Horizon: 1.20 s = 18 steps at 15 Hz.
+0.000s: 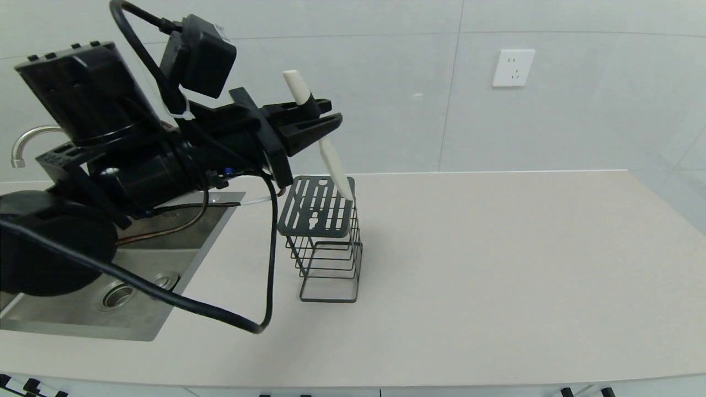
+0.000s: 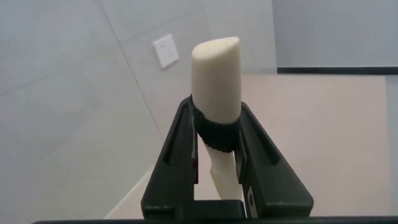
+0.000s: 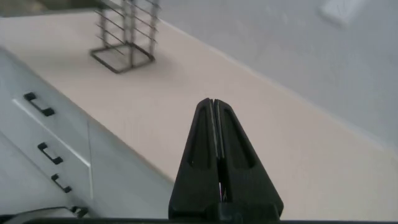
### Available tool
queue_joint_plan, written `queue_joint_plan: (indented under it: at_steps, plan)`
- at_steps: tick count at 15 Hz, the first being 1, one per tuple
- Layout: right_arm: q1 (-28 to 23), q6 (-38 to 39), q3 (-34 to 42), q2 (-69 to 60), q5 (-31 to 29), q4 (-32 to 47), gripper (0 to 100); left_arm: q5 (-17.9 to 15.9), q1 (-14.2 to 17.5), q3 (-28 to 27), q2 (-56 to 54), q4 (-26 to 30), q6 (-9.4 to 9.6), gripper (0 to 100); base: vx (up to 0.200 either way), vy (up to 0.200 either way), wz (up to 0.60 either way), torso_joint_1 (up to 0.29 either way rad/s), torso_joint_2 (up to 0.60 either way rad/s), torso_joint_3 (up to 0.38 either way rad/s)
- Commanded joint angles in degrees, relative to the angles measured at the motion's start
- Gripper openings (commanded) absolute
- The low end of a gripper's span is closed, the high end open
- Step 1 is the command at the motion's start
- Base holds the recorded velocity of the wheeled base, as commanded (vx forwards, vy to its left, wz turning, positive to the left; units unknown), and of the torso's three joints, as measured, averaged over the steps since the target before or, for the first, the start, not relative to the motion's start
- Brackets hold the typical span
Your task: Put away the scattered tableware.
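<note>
Fingers of the left end effector [image 1: 331, 114] are clamped on a white knife [image 1: 337, 165], gripping it at the dark band where handle meets blade. We see the handle rising toward 11 o'clock above the grip and the blade slanting down toward 5 o'clock. Its tip is just at the far right corner of a dark wire rack [image 1: 325, 259]; we cannot tell whether tip and rack touch. The rack stands upright on the pale surface [image 1: 496, 264], with a slotted plate on top. At 9 o'clock from the rack a steel sink [image 1: 182, 259] is set into the surface, with a curved tap [image 1: 30, 138] behind it. At 2 o'clock from the rack, a white wall socket [image 1: 513, 68] sits on the grey wall. The right end effector [image 3: 214, 118] hangs above the surface near its front edge, fingers pressed together with nothing between them, and drawers [image 3: 37, 130] lie below.
</note>
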Motion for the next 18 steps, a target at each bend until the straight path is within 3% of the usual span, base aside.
queue_joint_plan:
  at_steps: [1,3,4,7,13,18]
  plan:
    - [-2.0,6.0,0.1,-7.2,-4.2,3.6,0,0.0,2.5,-0.1,-2.1,1.7,2.94,0,0.0,0.0,0.0,0.0,0.0,0.0]
    - [-2.0,6.9,0.1,-7.2,-4.6,5.1,0,-0.1,2.3,-0.6,-1.5,1.6,3.64,0,0.0,0.0,0.0,0.0,0.0,0.0]
    - [-2.0,6.8,0.1,-7.2,-5.9,9.5,0,-0.3,2.3,-1.8,-0.6,1.4,3.99,0,0.0,0.0,0.0,0.0,0.0,0.0]
    - [-2.1,7.8,0.1,-7.2,-17.4,12.6,0,-2.2,2.2,-4.9,0.7,1.4,6.01,0,0.0,0.0,0.0,0.0,0.0,0.0]
    - [-2.1,8.5,0.1,-7.2,-17.4,12.5,0,-3.4,0.9,-5.5,6.8,1.3,9.62,0,0.0,0.0,0.0,0.0,0.0,0.0]
    - [-2.1,8.5,0.1,-7.2,-17.4,12.5,0,-3.3,0.3,-5.8,6.9,1.4,9.62,0,0.0,0.0,0.0,0.0,0.0,0.0]
